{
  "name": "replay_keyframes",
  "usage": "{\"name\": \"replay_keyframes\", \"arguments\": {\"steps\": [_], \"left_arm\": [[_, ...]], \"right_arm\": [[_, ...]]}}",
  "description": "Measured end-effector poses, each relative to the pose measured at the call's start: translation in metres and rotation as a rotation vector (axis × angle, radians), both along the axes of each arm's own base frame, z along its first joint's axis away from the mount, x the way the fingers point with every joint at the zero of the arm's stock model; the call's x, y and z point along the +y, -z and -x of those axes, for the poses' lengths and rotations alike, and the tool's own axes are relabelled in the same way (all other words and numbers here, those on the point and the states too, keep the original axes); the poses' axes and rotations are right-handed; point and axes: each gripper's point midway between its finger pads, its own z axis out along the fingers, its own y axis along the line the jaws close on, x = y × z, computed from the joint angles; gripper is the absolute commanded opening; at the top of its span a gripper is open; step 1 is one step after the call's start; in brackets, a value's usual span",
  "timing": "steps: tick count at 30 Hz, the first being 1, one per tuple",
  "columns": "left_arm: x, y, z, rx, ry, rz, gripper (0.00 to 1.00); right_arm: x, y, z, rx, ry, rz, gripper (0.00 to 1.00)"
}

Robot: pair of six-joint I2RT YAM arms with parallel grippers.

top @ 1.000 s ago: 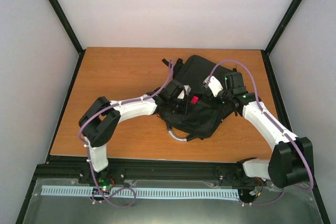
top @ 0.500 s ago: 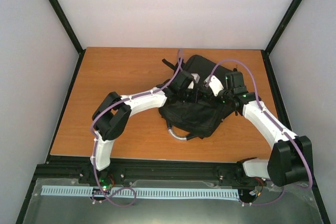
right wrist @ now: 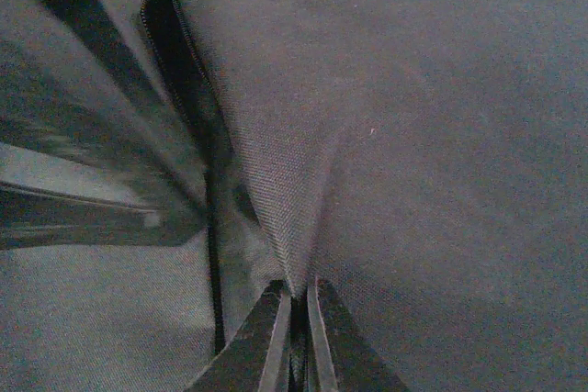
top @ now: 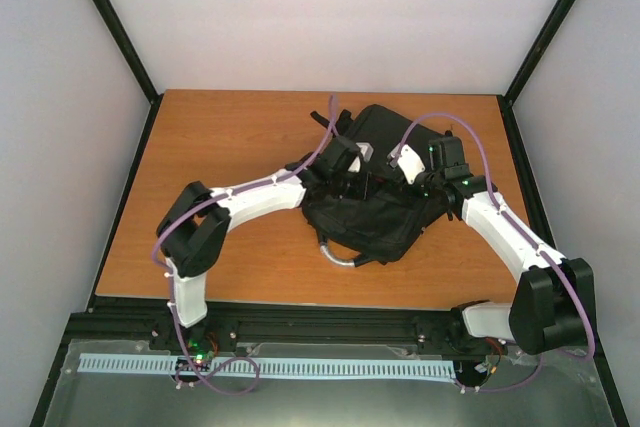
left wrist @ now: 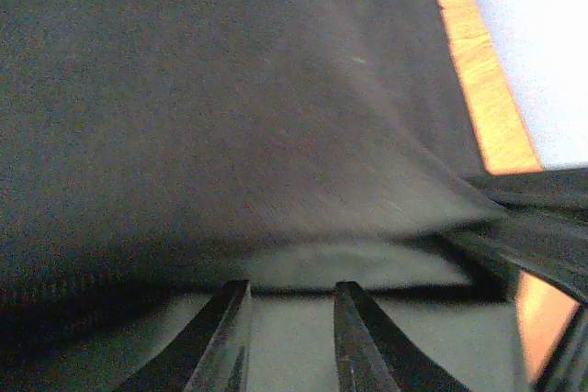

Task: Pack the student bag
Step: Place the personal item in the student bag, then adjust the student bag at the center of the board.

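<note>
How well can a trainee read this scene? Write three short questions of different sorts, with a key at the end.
1. True or false: the right gripper pinches a fold of the student bag fabric.
2. Multiple choice: the bag's silvery handle lies on which side of the bag? A the near side, toward the arms' bases; B the far side; C under the right arm.
3. Fill in the blank: in the wrist view, the jaws of the left gripper stand ____ (open or shut).

Key: 1 true; 2 A; 3 open.
</note>
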Motion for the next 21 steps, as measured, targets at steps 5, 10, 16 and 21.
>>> {"name": "replay_keyframes", "arguments": {"steps": [5, 10, 16, 21], "left_arm": [[0.021, -0.034, 0.025, -0.019, 0.055, -0.011, 0.41], [0.074, -0.038, 0.045, -0.055, 0.005, -0.088, 0.66], [0.148, -0.020, 0.028, -0.045, -0.200, -0.161, 0.76], [0.190, 0.009, 0.014, 0.016, -0.334, -0.168, 0.75]], "right_arm": [[0.001, 0.000, 0.001, 0.003, -0.008, -0.004, 0.21], [0.005, 0.005, 0.002, 0.018, -0.032, -0.010, 0.44], [0.013, 0.029, 0.007, 0.121, -0.077, -0.026, 0.56], [0.019, 0.037, 0.005, 0.180, -0.099, -0.036, 0.58]]}}
